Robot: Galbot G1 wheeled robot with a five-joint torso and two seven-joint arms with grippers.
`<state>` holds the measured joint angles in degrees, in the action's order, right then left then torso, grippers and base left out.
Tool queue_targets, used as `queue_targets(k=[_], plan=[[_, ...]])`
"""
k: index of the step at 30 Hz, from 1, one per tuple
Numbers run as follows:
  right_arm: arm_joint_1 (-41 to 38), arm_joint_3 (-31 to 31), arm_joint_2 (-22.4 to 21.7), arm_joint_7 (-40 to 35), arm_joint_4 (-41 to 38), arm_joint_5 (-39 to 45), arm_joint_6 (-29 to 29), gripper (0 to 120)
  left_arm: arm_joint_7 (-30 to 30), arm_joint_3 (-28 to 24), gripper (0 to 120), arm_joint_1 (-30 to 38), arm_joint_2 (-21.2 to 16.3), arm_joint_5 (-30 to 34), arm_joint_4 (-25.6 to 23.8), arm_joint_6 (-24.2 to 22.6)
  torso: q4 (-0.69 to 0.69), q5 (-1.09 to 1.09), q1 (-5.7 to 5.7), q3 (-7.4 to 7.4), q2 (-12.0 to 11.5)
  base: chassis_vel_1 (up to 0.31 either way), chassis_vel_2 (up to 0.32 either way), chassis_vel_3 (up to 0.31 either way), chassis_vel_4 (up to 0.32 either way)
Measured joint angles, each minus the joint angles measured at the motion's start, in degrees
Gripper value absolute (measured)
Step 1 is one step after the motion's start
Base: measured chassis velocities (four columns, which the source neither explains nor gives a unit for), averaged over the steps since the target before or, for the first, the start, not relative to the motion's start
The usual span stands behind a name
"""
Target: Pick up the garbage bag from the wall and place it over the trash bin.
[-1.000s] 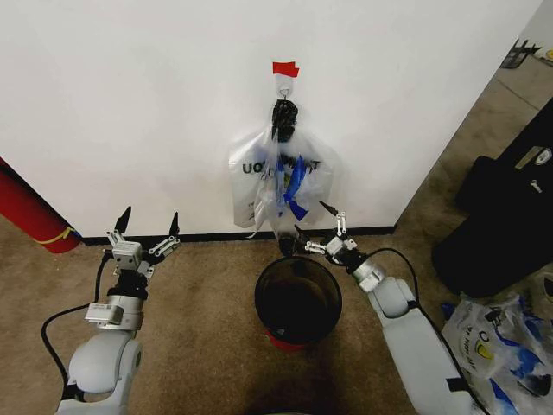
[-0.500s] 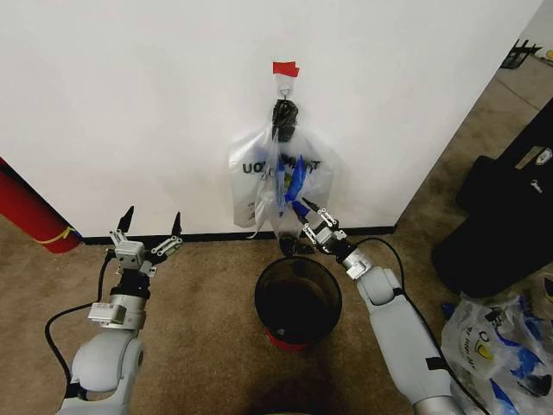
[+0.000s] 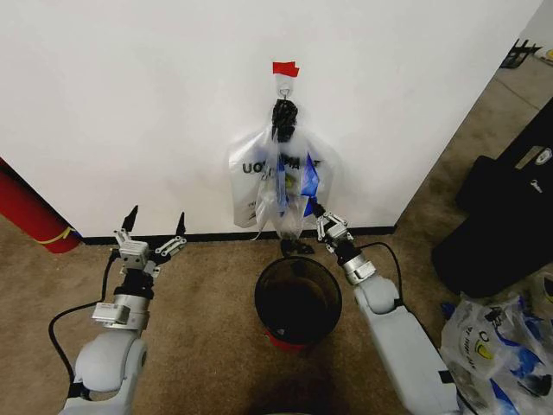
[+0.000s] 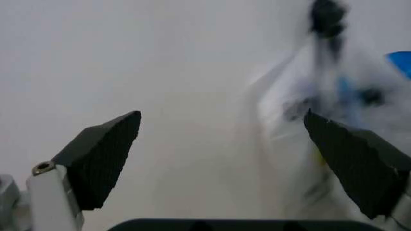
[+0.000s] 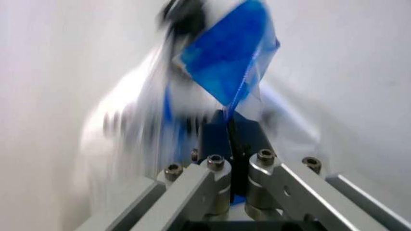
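Note:
The garbage bag (image 3: 275, 183), thin and whitish with blue patches, hangs by its knotted dark top from a small hook (image 3: 283, 87) on the white wall (image 3: 130, 112), under a red tape strip (image 3: 285, 68). My right gripper (image 3: 316, 213) is at the bag's lower right side, shut on a blue part of it. In the right wrist view the blue plastic (image 5: 228, 55) runs down into the shut gripper (image 5: 229, 129). The black mesh trash bin (image 3: 258, 298) stands on the carpet directly below the bag. My left gripper (image 3: 156, 228) stands open near the baseboard, well left of the bag (image 4: 321, 120).
A red cylinder (image 3: 26, 212) leans by the wall at far left. A big black case (image 3: 505, 203) stands at right, with a white printed bag (image 3: 497, 346) on the floor in front of it. Brown carpet lies open between my left arm and the bin.
My right gripper rose from the bin's rim to the bag and shut on its blue part. The left gripper edged slightly right.

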<state>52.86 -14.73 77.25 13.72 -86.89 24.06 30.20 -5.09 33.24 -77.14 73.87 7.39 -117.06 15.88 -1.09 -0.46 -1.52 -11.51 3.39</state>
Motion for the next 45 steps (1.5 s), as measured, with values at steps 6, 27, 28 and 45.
queue_targets(k=[6,27,28,45], plan=[[3.32,0.62,-1.59,-2.43,-8.35,13.04,-4.88,0,-1.13,-6.91,100,3.67,-2.53,-0.21,0.78,4.12,-0.03,0.01,0.00,0.00,0.00,0.000,0.000,0.000,0.000],[9.85,3.36,1.68,-12.86,-14.76,26.55,-6.98,0,-1.40,-27.86,100,24.99,-13.58,-1.54,9.62,-9.23,-0.01,0.00,-0.01,-0.01,0.00,0.000,0.000,0.000,0.000],[9.90,3.33,1.97,-13.27,-15.03,27.21,-7.07,0,-1.27,-29.31,100,26.02,-13.44,-1.35,9.88,-9.87,-0.01,0.00,-0.01,-0.01,0.00,0.000,0.000,0.000,0.000],[11.37,3.71,5.28,-13.78,-15.17,27.76,-6.93,0,1.56,-38.52,90,36.23,-9.42,-14.85,20.06,-13.05,0.00,0.01,-0.01,-0.01,0.00,0.000,0.000,0.000,0.000]])
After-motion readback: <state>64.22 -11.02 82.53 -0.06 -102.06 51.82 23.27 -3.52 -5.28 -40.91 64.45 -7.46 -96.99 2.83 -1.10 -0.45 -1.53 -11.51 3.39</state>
